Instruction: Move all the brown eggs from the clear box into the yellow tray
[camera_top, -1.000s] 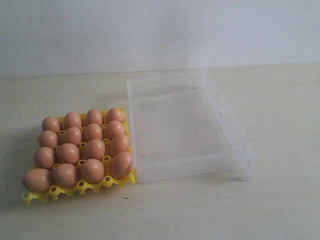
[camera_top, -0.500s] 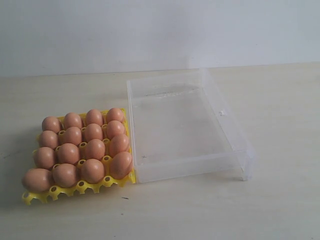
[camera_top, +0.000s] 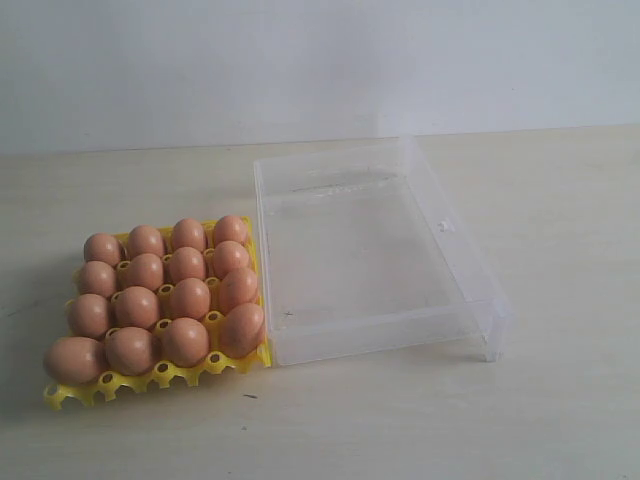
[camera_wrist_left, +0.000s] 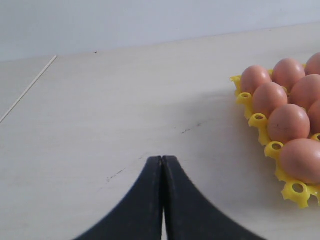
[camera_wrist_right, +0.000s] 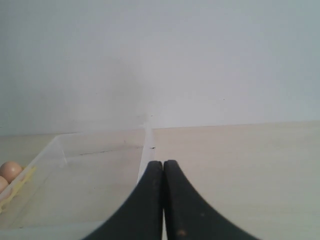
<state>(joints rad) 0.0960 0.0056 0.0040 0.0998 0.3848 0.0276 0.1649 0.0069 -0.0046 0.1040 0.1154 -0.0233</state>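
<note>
The brown eggs (camera_top: 188, 298) are all seated in the yellow tray (camera_top: 130, 381); the clear box (camera_top: 370, 336) is seen empty. The left end effector (camera_wrist_left: 162, 162) and right end effector (camera_wrist_right: 163, 166) are closed tight, nothing held; no further pick is judged needed.

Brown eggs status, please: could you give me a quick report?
Left gripper shut, empty. Right gripper shut, empty. Brown eggs fill yellow tray; clear box empty. Nothing obstructing.

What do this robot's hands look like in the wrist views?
Both alike: the left hand and right hand each have two smooth black fingers, broad at the base, curving to narrow tips. No cables or markings show; the arms are out of view.
</note>
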